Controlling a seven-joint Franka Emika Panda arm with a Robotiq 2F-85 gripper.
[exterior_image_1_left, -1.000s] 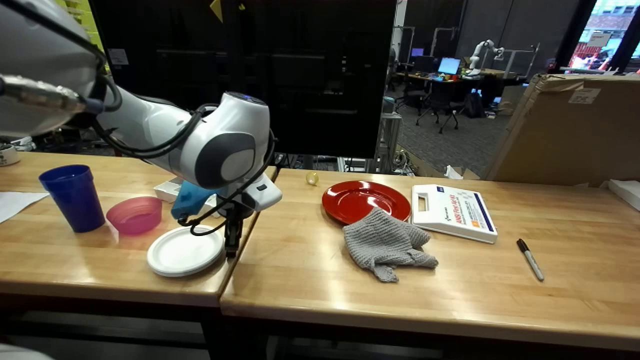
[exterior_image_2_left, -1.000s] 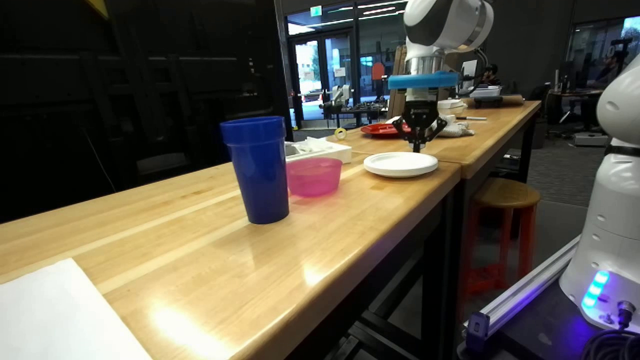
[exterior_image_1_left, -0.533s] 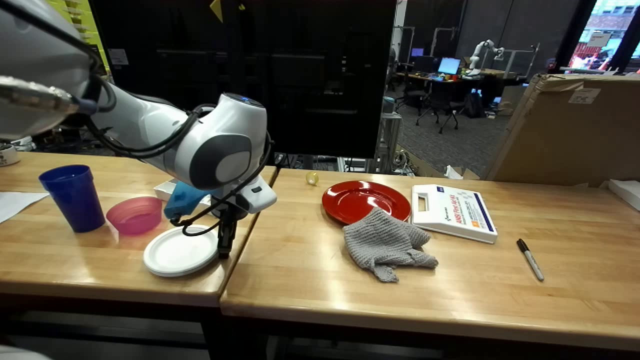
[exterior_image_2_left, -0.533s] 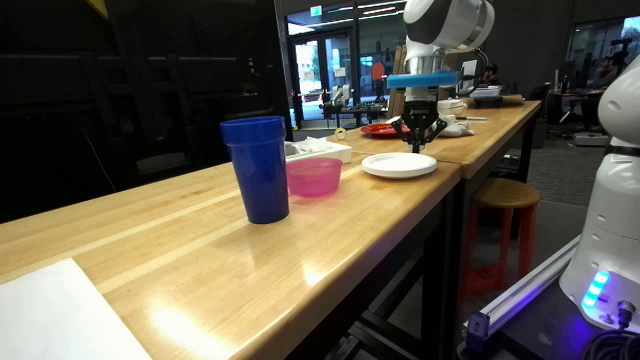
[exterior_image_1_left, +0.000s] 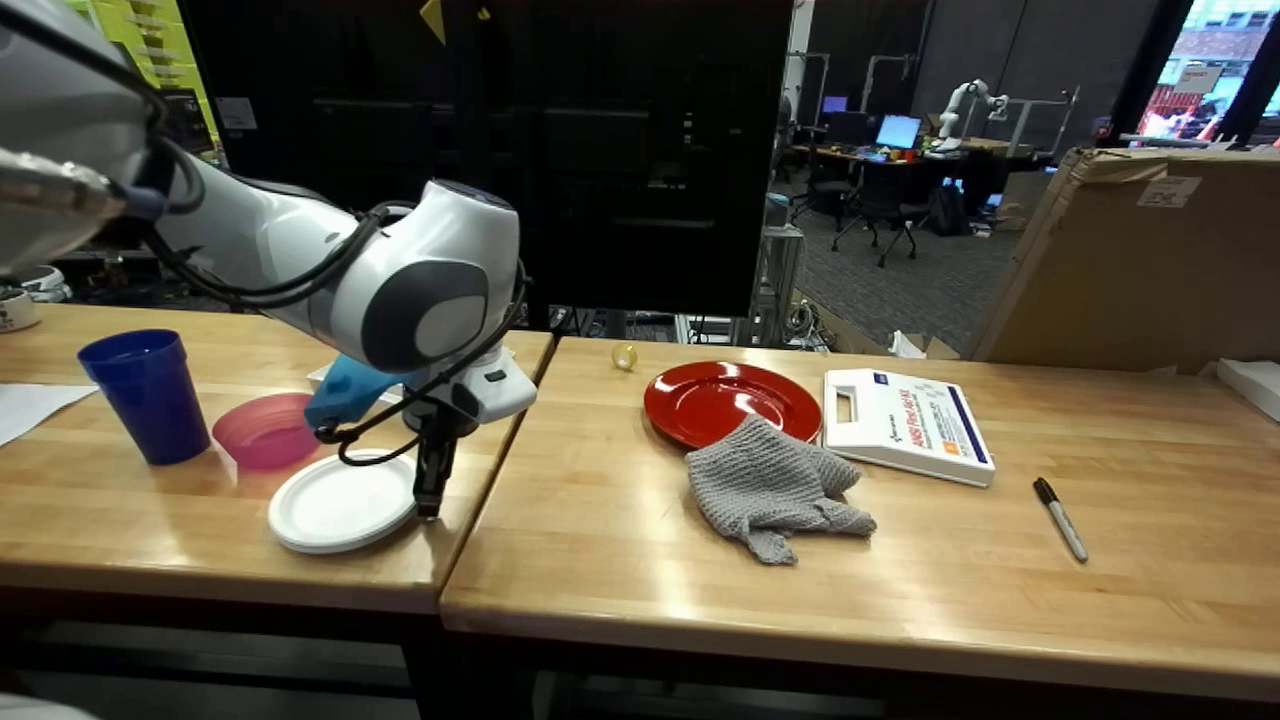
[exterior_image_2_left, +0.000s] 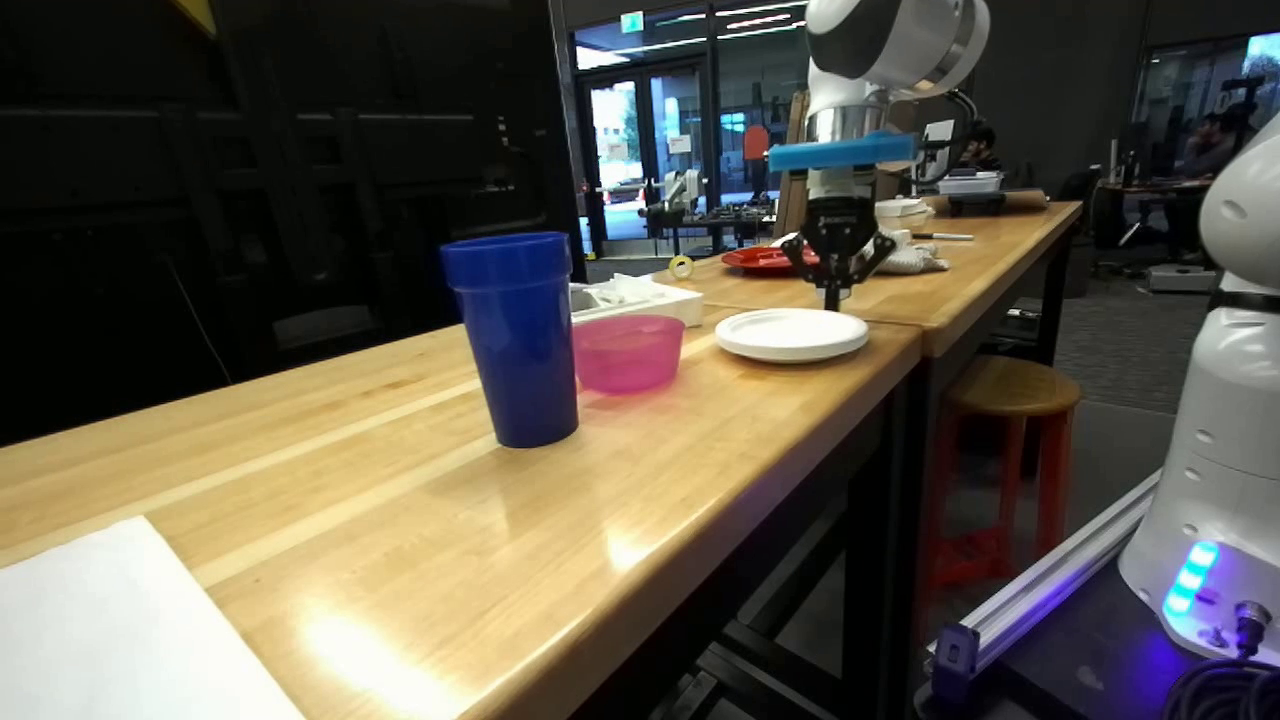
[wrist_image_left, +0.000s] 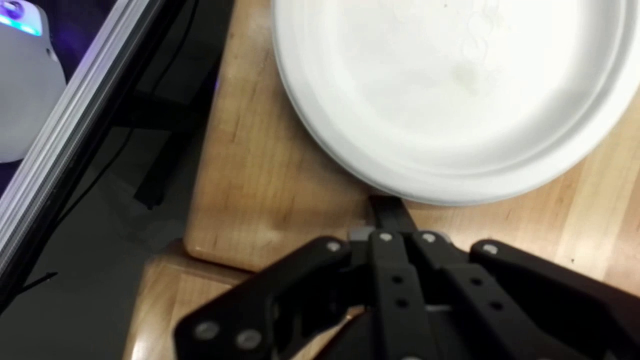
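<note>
Jaws, pinched together, pointed down just beside the white plate, but it was hard to see if they touched. The plate lay on the counter, with a pink bowl, then a blue cup, farther off.

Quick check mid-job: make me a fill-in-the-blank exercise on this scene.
Of open and shut, the gripper is ____.
It is nearest the ____ plate.
The pink bowl stands between that plate and the ____ cup.
In an exterior view, the ____ cloth partly hides the red plate.

Missing words: shut; white; blue; grey.
</note>
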